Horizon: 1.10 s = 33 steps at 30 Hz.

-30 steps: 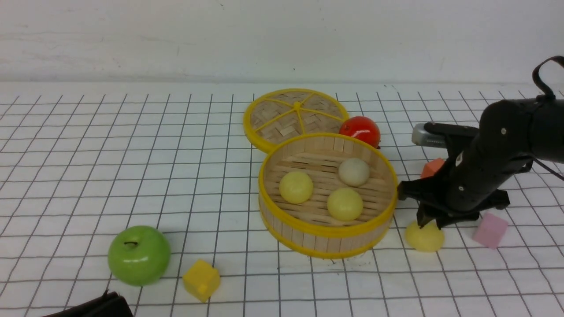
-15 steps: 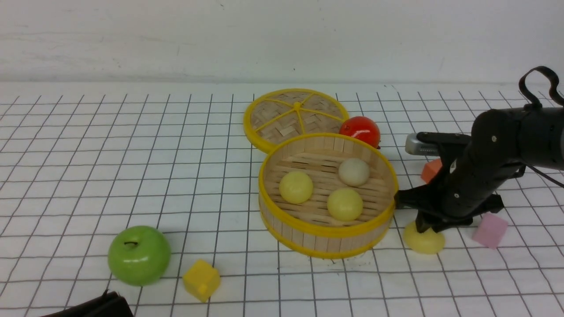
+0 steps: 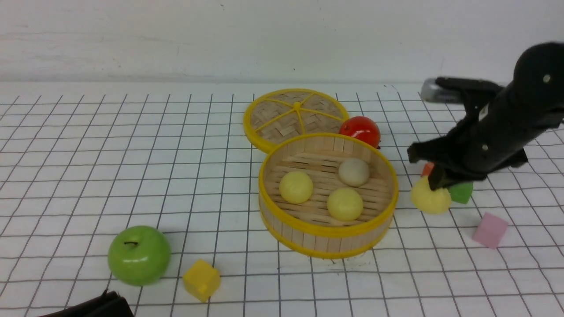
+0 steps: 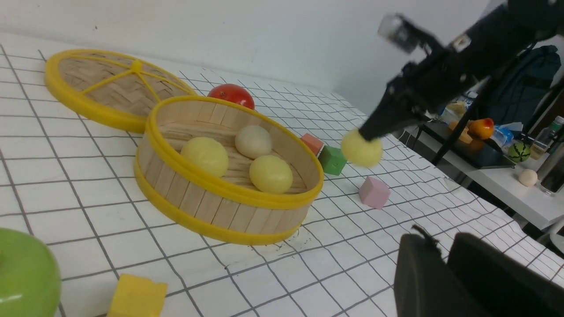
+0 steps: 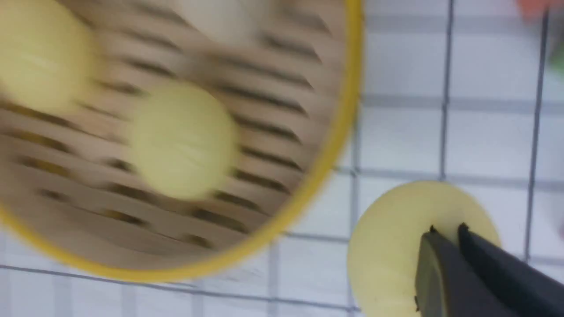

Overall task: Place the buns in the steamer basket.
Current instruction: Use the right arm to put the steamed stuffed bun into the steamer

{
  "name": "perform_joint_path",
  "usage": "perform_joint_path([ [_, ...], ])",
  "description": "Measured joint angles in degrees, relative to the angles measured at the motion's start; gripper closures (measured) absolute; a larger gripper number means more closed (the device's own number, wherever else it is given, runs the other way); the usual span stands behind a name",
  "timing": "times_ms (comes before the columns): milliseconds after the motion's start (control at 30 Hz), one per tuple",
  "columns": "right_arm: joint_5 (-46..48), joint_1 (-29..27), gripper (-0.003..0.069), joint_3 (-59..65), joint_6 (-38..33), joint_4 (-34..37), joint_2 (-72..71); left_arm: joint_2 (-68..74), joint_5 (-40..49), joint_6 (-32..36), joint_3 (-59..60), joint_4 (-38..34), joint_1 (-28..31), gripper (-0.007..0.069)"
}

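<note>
- The gridded surface (image 3: 132, 154) carries everything; nothing on it has shifted except at the basket's right.
- The steamer basket (image 3: 328, 246) sits at mid-surface and holds three buns, so one is left to bring in.
- The flat lid (image 3: 296, 115) lies at the basket's 11 o'clock, its edge hidden behind the basket rim. It is off the basket, so the way in is clear.
- The right arm (image 3: 498, 132) has risen from its low reach at the basket's 4 o'clock. The right jaws are now closed on the crown of the fourth bun, seen most clearly in the right wrist view.
- The left jaws show only at the edge of the left wrist view, at the lower right. They hold nothing and have only a thin line between them; I cannot tell whether they are parted or closed.
- The green apple (image 3: 139, 255) rests at the basket's 8 o'clock, well apart.
- The red tomato (image 3: 360, 130) sits just behind the rim at 1 o'clock.
- The fourth bun (image 3: 431, 197), pale yellow, lay on the surface a second ago. It now hangs clear of the surface at the basket's 3 o'clock, just outside the rim.
- The grasp looks made and the lift begun. I judge the next step is to carry the bun over the rim towards 9 o'clock and release it.
- The pinch is shallow, so the bun could slip.
- In the basket, two pale yellow buns (image 3: 296, 187) (image 3: 345, 204) and the beige-white bun (image 3: 354, 171) lie apart, with free floor at 6 o'clock.
- A green cube (image 3: 461, 192) now shows just behind the lifted bun; a pink cube (image 3: 490, 230) lies at 4 o'clock.
</note>
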Motion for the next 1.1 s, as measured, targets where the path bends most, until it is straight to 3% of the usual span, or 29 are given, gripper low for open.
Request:
perform_joint_path([
  [267,-2.7,5.1,0.0652,-12.6,-9.4,8.8,8.1,0.0,0.0,0.0,0.0,0.0,0.0,0.0531],
  [533,-8.2,8.0,0.0647,-23.1,-10.2,9.5,21.7,0.0,0.0,0.0,0.0,0.0,0.0,0.0519],
  [700,-12.0,8.3,0.0602,-25.6,-10.2,9.6,26.9,0.0,0.0,0.0,0.0,0.0,0.0,0.0515],
  [833,-12.6,8.3,0.0496,-25.8,-10.2,9.4,28.6,0.0,0.0,0.0,0.0,0.0,0.0,0.0511],
  [1000,-12.1,8.3,0.0267,-25.8,-10.3,8.6,27.3,0.0,0.0,0.0,0.0,0.0,0.0,0.0505],
  [1100,-6.5,8.4,0.0216,-25.8,-10.1,5.7,22.9,0.0,0.0,0.0,0.0,0.0,0.0,0.0501],
])
